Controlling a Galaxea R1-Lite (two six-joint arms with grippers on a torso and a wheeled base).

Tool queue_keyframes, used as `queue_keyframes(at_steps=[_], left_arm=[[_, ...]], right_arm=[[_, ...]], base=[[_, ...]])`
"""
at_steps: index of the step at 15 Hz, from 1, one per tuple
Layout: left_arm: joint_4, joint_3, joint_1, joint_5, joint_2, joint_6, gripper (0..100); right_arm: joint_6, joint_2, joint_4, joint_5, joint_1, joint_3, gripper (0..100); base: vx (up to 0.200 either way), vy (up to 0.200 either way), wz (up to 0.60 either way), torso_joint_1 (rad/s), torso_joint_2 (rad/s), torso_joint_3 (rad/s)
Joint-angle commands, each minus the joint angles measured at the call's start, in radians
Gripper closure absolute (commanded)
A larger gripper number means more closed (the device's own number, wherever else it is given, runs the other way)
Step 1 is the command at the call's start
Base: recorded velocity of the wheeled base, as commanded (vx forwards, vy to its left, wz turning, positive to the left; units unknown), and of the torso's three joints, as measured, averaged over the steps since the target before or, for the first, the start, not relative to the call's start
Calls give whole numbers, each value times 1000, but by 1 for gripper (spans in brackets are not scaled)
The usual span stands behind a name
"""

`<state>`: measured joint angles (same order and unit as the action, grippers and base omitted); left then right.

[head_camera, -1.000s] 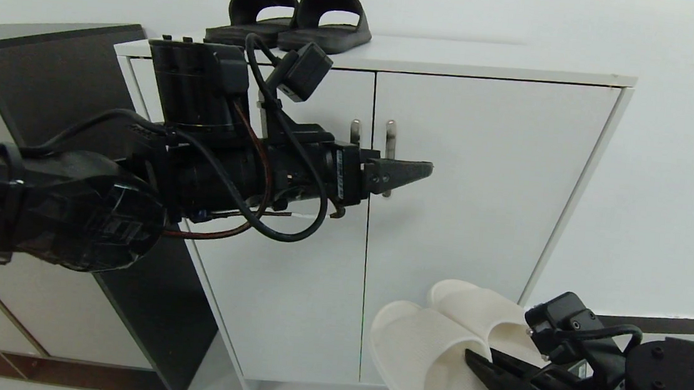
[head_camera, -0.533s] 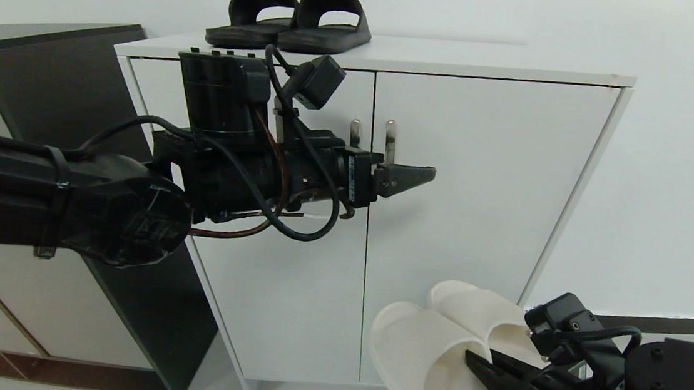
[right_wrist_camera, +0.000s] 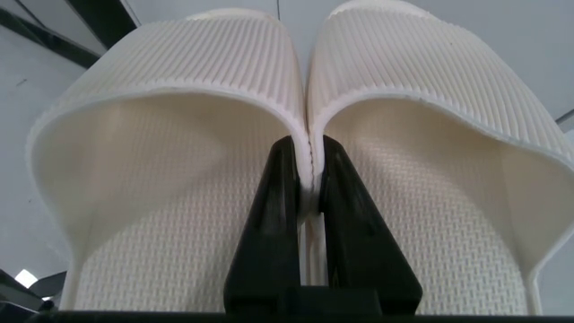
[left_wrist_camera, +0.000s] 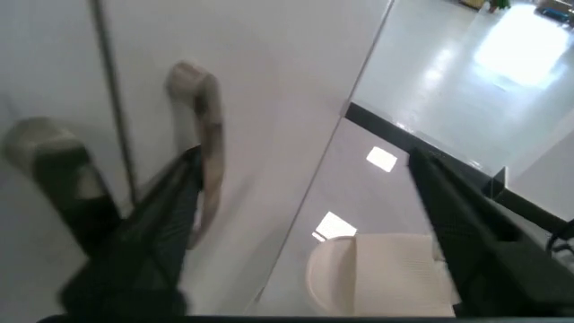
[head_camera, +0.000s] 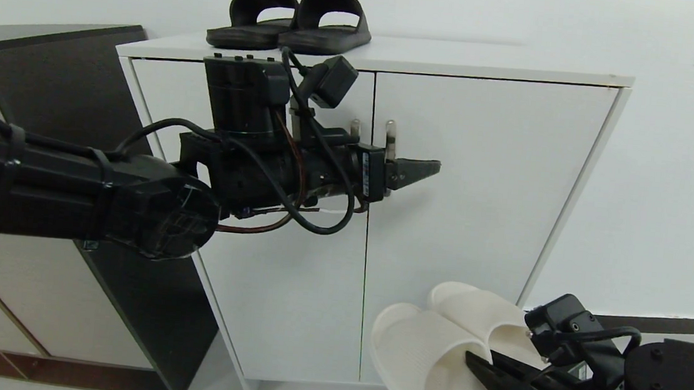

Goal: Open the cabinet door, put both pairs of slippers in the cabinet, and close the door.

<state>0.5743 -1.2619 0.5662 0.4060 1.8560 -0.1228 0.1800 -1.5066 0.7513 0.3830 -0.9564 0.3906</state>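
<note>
White ribbed slippers, one pair, nearest item, low right in front of the cabinet. They are held side by side; the right gripper is clamped tight on the two touching inner edges and hangs clear of the doors.

Left gripper, mid-height, in front of the cabinet's centre seam. Its fingers are spread wide with the right door handle between them. One fingertip lies just beside the right door handle; contact cannot be judged.

White two-door cabinet, both doors shut. Two metal handles stand side by side at the seam, with the left door handle partly behind the arm.

Dark side unit, left of the cabinet and touching it.

Black slippers, one pair, side by side on the cabinet top, left of centre, untouched.

Step in hand, by judgement: the first, opening the door, with the grasp not yet made. Both pairs are outside.

Next move, by judgement: close the open fingers on the right door handle, then pull along the door's arc, presumably hinged at its right edge. The white pair waits close by and may need to stay out of the door's swing.
</note>
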Motion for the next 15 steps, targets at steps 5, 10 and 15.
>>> queue_keyframes(at_steps=[5, 10, 15], left_arm=[[-4, 91, 8, 8, -77, -5, 100], [68, 233, 17, 10, -166, -5, 100], [116, 389, 23, 8, -317, -6, 100]], right_arm=[[-2, 49, -3, -110, -2, -41, 100], [-30, 105, -10, -164, -18, -67, 100], [-31, 103, -9, -162, -18, -72, 100]], base=[[0, 0, 0, 0, 0, 0], [0, 0, 0, 0, 0, 0], [0, 0, 0, 0, 0, 0]])
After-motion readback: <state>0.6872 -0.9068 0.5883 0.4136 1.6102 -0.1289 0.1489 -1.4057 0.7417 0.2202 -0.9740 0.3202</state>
